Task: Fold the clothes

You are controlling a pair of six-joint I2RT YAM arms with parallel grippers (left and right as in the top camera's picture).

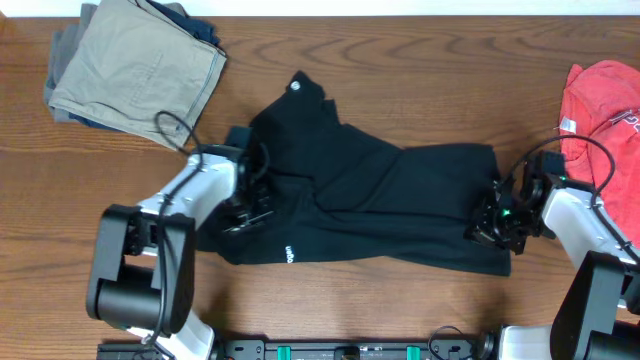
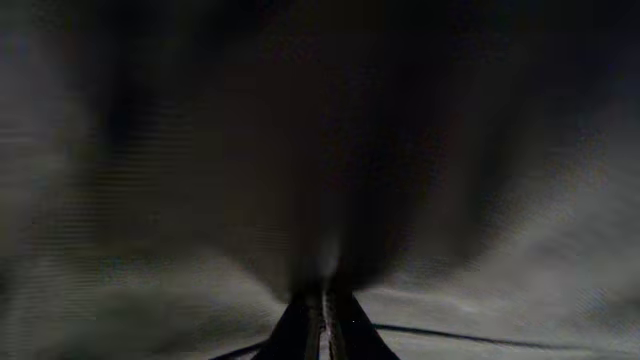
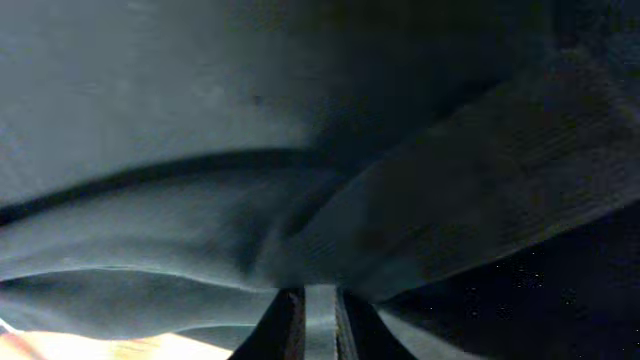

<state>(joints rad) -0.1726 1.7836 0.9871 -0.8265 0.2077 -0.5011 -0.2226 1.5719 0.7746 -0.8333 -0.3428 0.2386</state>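
The black garment (image 1: 370,200) lies crumpled across the middle of the table, with a small white round logo at its far tip and white lettering near its front edge. My left gripper (image 1: 248,205) sits on its left edge and is shut on the fabric; the left wrist view (image 2: 322,300) shows the jaws pinched together with dark cloth (image 2: 320,150) bunched ahead of them. My right gripper (image 1: 497,215) sits at the garment's right edge, nearly shut but not gripping the fabric (image 3: 400,220) that shows between the jaws in the right wrist view (image 3: 320,310).
Folded khaki trousers (image 1: 135,65) lie at the back left over some darker clothes. A red T-shirt (image 1: 605,100) lies at the right edge. Bare wooden table (image 1: 420,60) runs behind the garment.
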